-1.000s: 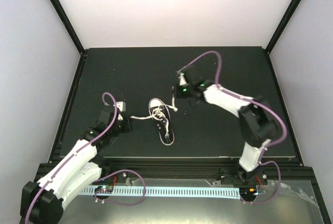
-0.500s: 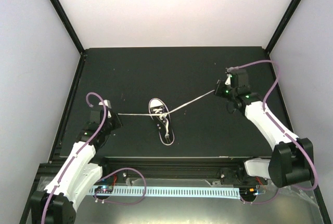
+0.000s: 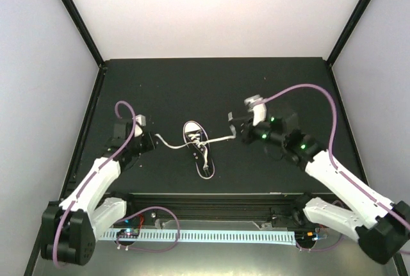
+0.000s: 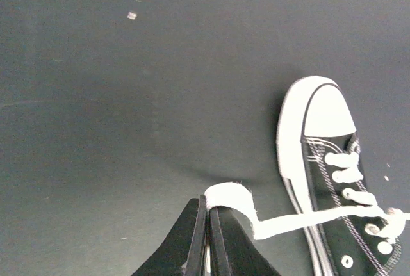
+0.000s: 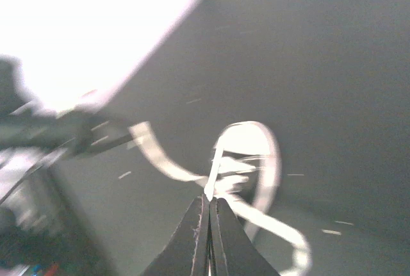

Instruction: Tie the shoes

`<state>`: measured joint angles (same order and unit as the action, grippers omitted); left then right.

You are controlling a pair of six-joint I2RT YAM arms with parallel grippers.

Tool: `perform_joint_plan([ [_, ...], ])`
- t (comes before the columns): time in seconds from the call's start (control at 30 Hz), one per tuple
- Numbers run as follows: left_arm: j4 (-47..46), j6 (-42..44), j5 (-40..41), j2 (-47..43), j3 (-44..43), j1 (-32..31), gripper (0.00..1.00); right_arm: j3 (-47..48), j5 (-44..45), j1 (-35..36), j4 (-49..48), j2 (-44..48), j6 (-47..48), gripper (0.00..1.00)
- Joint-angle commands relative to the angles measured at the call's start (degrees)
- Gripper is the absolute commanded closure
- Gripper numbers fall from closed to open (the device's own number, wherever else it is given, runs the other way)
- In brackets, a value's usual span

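The small black sneaker (image 3: 199,150) with white toe cap lies mid-table, toe pointing away. Its white laces are crossed over the tongue and run out to both sides. My left gripper (image 3: 152,140) is left of the shoe, shut on the end of the left lace (image 3: 172,143), which sags in a curve. In the left wrist view the gripper (image 4: 208,204) pinches the folded lace end (image 4: 232,196) beside the shoe (image 4: 320,122). My right gripper (image 3: 234,134) is right of the shoe, shut on the right lace (image 3: 219,139). The right wrist view is blurred: the gripper (image 5: 210,198) pinches a lace (image 5: 211,177) before the shoe (image 5: 250,141).
The black table (image 3: 211,84) is bordered by black frame posts and pale walls. A white perforated rail (image 3: 211,234) and cables lie at the near edge by the arm bases. The left arm (image 5: 38,132) shows blurred in the right wrist view.
Both grippers have moved inward toward the shoe, the right one a long way from the far right. The laces, pulled taut half a second ago, now hang slack.
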<state>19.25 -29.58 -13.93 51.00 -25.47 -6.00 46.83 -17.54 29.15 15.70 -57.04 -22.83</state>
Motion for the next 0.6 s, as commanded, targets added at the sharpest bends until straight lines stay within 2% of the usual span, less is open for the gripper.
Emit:
perform_joint_plan([
  [0.0,-4.9,4.0,-9.5,6.9,-9.0,-4.1,0.98,1.4,-2.1,17.8,-5.3,2.2,2.3,0.98],
  [0.1,-6.7,5.8,-12.0,9.5,-13.7,-8.2,0.98,2.6,1.9,32.8,-8.2,-1.4,3.0,0.98],
  [0.27,-7.7,9.3,-14.2,13.8,-19.9,-15.1,0.99,7.8,10.3,47.1,-11.0,-15.0,3.2,0.97],
  [0.3,-8.1,9.5,-14.8,14.6,-20.6,-16.1,0.99,9.9,12.5,48.8,-9.9,-18.0,2.6,0.88],
  [0.37,-8.9,10.0,-16.0,15.2,-21.4,-17.8,0.99,14.0,16.5,50.8,-5.9,-22.4,1.6,0.56],
  [0.4,-9.1,10.0,-16.4,15.1,-21.6,-18.4,0.98,15.1,18.4,51.1,-4.5,-23.3,0.8,0.42],
  [0.43,-9.3,10.3,-16.7,14.9,-21.7,-18.8,0.98,15.3,21.6,51.0,-3.7,-23.0,-0.3,0.32],
  [0.5,-9.5,11.1,-17.5,13.8,-21.4,-19.0,0.98,14.0,26.1,49.8,-2.9,-20.4,-0.7,0.19],
  [0.57,-9.5,12.1,-18.3,12.8,-20.9,-19.1,0.98,11.1,26.1,46.4,-3.4,-16.6,-0.3,0.13],
])
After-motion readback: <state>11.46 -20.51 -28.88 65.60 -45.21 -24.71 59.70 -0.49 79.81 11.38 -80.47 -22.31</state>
